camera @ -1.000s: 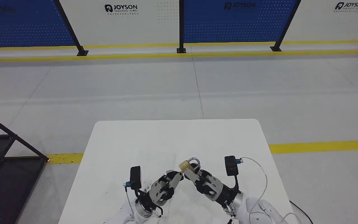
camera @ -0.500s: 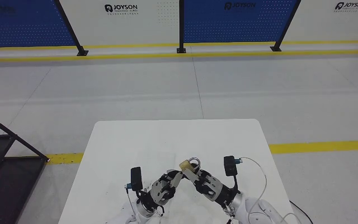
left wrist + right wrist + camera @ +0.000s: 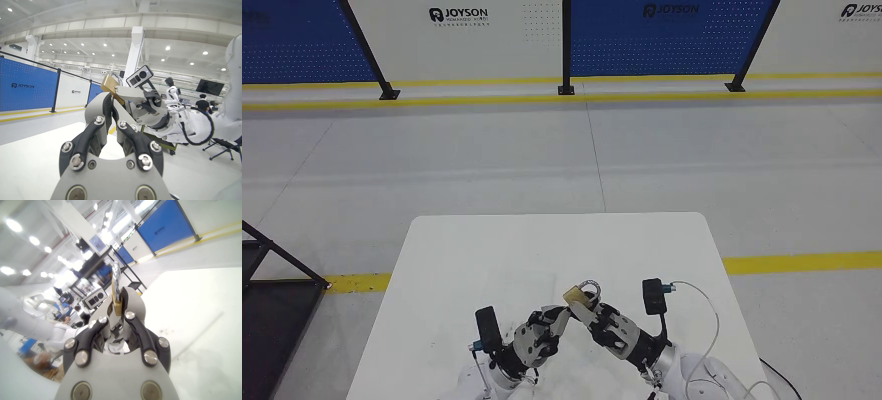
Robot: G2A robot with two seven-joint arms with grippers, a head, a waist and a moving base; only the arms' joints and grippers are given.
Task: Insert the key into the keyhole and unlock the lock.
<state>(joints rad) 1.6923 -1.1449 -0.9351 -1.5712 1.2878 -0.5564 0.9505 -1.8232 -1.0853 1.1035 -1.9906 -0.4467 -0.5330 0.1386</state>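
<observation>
The brass padlock [image 3: 576, 295] was held up above the white table [image 3: 542, 245], over about the middle of the table's visible part, with its silver shackle [image 3: 590, 289] pointing toward about 1 o'clock in the top view. The right gripper [image 3: 585, 307] came in from the padlock's 5 o'clock and was clamped on the brass body, one finger on each broad face; the right wrist view showed the body wedged between the two pads with the shackle rising clear beyond the fingertips. The left gripper [image 3: 557, 317] sat at the padlock's 7 o'clock, its tips just at the lower end of the brass body, though whether they touched it could not be told. Its jaws were drawn narrow, the black ridged pads [image 3: 107, 107] nearly pressed together, and what lay between them was hidden. Each arm carried a black wrist camera: the left one [image 3: 484, 324] at the padlock's 8 o'clock, the right one [image 3: 653, 295] at its 3 o'clock, with a thin white cable [image 3: 704, 298] looping off from it. Past the table at 12 o'clock ran yellow floor lines [image 3: 542, 98] and a row of blue and white barrier panels [image 3: 662, 35], and a black frame [image 3: 277, 258] stood on the floor at 9 o'clock.
</observation>
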